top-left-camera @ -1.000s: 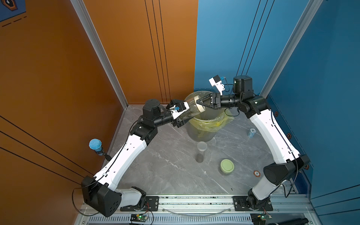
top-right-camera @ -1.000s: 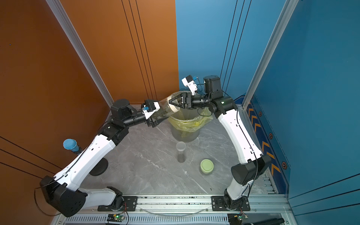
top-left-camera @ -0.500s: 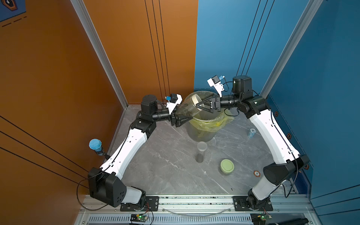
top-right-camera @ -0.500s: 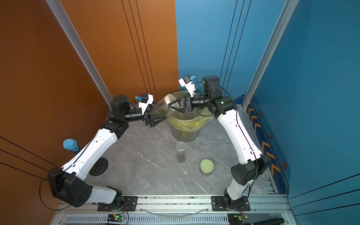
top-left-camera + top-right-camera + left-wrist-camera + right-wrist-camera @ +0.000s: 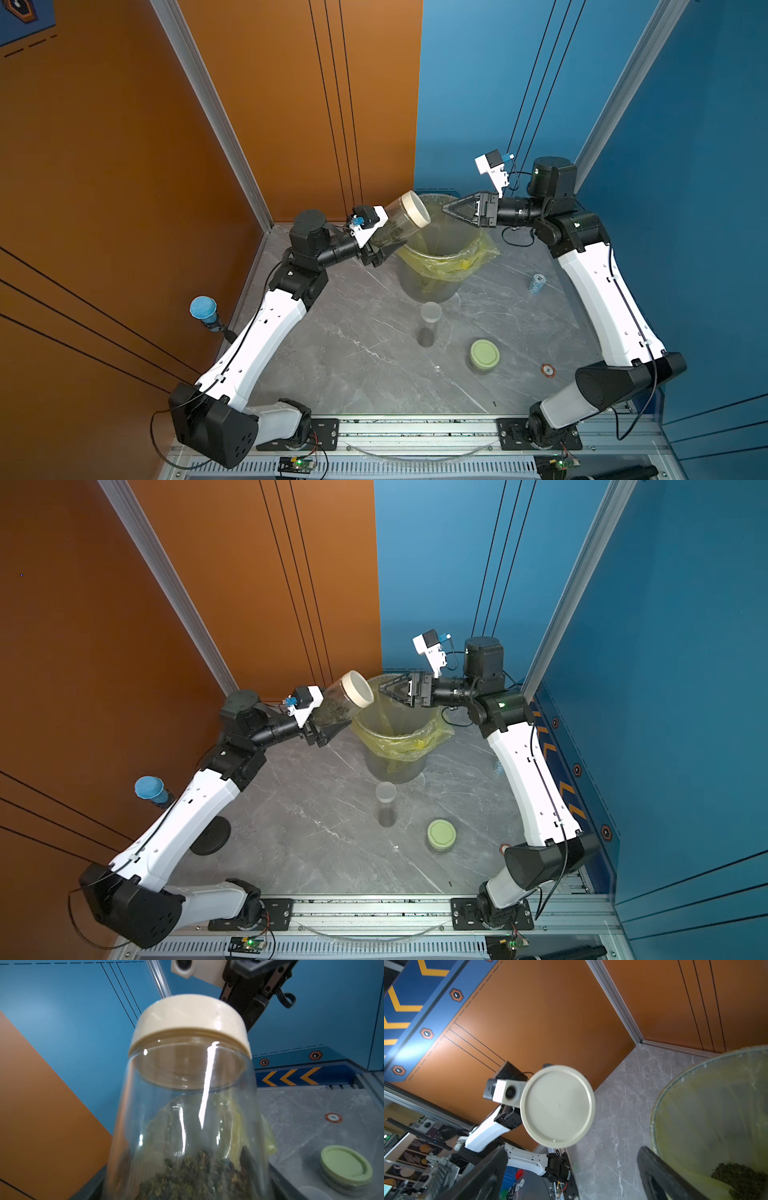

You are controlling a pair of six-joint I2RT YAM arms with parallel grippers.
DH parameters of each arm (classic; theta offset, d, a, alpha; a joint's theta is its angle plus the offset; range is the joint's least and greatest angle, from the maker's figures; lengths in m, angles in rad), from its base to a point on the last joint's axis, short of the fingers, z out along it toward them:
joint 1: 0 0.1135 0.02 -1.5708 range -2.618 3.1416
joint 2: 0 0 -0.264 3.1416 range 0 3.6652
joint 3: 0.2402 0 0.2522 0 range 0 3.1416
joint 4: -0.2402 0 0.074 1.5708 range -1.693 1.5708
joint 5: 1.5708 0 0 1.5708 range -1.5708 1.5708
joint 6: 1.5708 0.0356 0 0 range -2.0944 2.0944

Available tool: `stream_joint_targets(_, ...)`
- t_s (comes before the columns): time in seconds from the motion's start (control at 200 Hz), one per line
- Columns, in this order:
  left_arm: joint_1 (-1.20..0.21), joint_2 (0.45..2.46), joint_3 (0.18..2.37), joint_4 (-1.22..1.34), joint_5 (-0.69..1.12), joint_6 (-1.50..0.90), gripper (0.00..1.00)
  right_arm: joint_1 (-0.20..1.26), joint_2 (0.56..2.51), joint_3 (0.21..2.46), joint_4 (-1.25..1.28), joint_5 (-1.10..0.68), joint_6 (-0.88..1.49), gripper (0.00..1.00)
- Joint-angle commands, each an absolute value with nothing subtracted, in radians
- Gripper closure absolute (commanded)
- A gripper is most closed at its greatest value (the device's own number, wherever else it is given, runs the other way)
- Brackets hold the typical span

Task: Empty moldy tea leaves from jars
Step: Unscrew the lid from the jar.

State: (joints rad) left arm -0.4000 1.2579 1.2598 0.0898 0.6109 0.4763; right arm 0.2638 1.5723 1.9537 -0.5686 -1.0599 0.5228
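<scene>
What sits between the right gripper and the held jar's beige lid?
Nothing solid: in both top views only open air over the yellow-bagged bin separates the right gripper from the beige lid; the right wrist view agrees.

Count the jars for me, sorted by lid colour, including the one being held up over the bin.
Beige-lidded jar: 1
Whitish-lidded jar: 1
Green-lidded jar: 1
Total: 3
</scene>
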Motion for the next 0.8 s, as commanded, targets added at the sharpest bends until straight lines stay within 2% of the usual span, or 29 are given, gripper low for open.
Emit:
stream_joint_targets(0.0,-0.474,1.213,1.222,0.151,0.343,0.784,0.71,0.248,1.567,1.904,-0.526,-1.088,0.678,0.0)
stream_joint_targets(0.09,-0.512,1.209,1.176,0.234,0.24,0.912,0.71,0.249,1.543,1.842,-0.526,-1.079,0.675,0.0)
stream_joint_targets(0.25,-0.527,1.21,1.148,0.342,0.184,0.961,0.72,0.263,1.53,1.803,-0.521,-1.081,0.682,0.0)
stream_joint_targets(0.446,-0.543,1.222,1.143,0.403,0.151,1.047,0.72,0.301,1.541,1.805,-0.497,-1.1,0.689,0.0)
stream_joint_targets(0.796,-0.542,1.225,1.146,0.408,0.169,1.048,0.72,0.345,1.621,1.929,-0.502,-1.109,0.698,0.0)
